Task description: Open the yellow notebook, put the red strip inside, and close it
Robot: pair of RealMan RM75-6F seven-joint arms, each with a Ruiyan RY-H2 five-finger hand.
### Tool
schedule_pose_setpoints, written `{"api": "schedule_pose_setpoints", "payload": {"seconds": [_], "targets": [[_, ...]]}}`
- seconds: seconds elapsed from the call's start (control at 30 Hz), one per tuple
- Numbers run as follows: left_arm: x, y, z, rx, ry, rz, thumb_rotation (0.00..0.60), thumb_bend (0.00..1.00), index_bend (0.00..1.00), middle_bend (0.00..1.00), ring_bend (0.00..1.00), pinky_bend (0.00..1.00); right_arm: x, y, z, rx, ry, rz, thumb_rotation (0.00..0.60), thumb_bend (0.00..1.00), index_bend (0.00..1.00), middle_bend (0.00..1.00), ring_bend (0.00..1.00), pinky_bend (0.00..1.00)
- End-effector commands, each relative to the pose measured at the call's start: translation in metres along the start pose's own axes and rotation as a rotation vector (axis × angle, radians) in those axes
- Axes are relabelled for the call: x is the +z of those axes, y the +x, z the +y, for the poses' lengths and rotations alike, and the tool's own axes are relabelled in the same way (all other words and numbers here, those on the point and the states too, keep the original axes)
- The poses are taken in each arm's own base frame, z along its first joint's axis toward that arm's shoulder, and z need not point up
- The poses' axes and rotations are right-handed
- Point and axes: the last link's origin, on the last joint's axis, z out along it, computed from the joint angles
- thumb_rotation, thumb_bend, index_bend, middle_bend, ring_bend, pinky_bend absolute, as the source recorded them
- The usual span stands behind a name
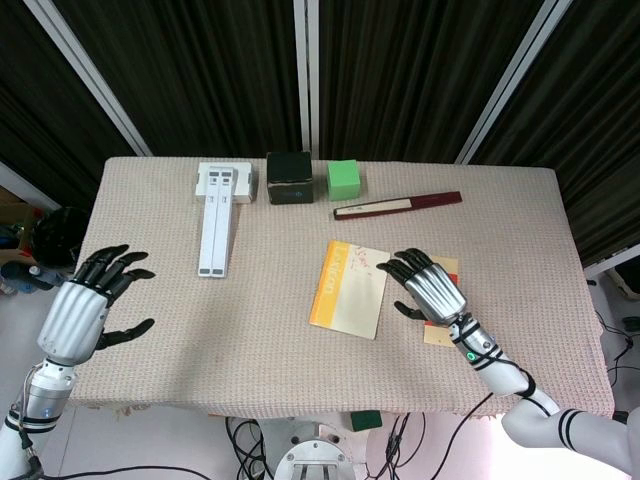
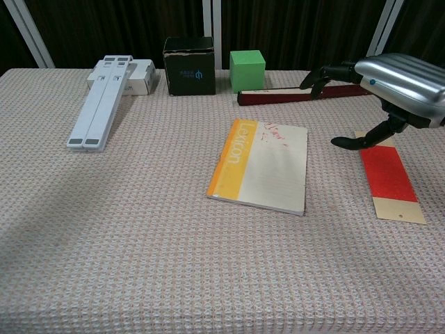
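The yellow notebook [image 1: 349, 288] [image 2: 261, 165] lies closed and flat near the table's middle, its yellow spine band on its left side. The red strip [image 2: 386, 175] [image 1: 441, 333], red on a tan backing, lies flat to the notebook's right. My right hand [image 1: 430, 287] [image 2: 389, 90] hovers over the strip's far end, fingers spread, holding nothing; in the head view it hides most of the strip. My left hand [image 1: 92, 305] floats off the table's left edge with fingers apart and nothing in it; the chest view does not show it.
Along the back stand a white folding stand [image 1: 219, 214] [image 2: 104, 99], a black box [image 1: 289, 178] [image 2: 188, 65], a green cube [image 1: 343, 179] [image 2: 247, 69] and a long dark red case [image 1: 397, 205] [image 2: 292, 94]. The beige woven cloth [image 2: 139, 243] covers the table.
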Motion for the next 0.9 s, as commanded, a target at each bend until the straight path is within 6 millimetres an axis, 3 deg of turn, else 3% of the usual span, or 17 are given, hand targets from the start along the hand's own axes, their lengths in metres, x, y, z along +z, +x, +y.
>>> {"api": "schedule_pose_setpoints", "payload": {"seconds": [0.03,0.27,0.6,0.9], "targets": [[0.001,-0.002,0.003,0.006,-0.024,0.0,0.6,0.03,0.34,0.22,0.13,0.17,0.003,-0.002,0.0,-0.008,0.01,-0.016,0.6,0.2,0.24,0.27,0.18,0.2],[-0.003,-0.003,0.006,0.007,-0.031,0.003,0.6,0.03,0.34,0.22,0.13,0.17,0.003,-0.018,0.012,-0.199,0.077,-0.1,0.6,0.05,0.25,0.27,0.18,0.2],[-0.01,-0.004,0.005,0.005,-0.017,0.011,0.6,0.03,0.34,0.22,0.13,0.17,0.025,-0.052,0.002,-0.236,0.145,-0.154,0.6,0.03,0.26,0.26,0.17,0.19],[-0.016,-0.002,0.0,0.005,0.0,0.019,0.6,0.03,0.34,0.22,0.13,0.17,0.043,-0.062,-0.007,-0.223,0.165,-0.133,0.6,0.03,0.27,0.26,0.17,0.19]]}}
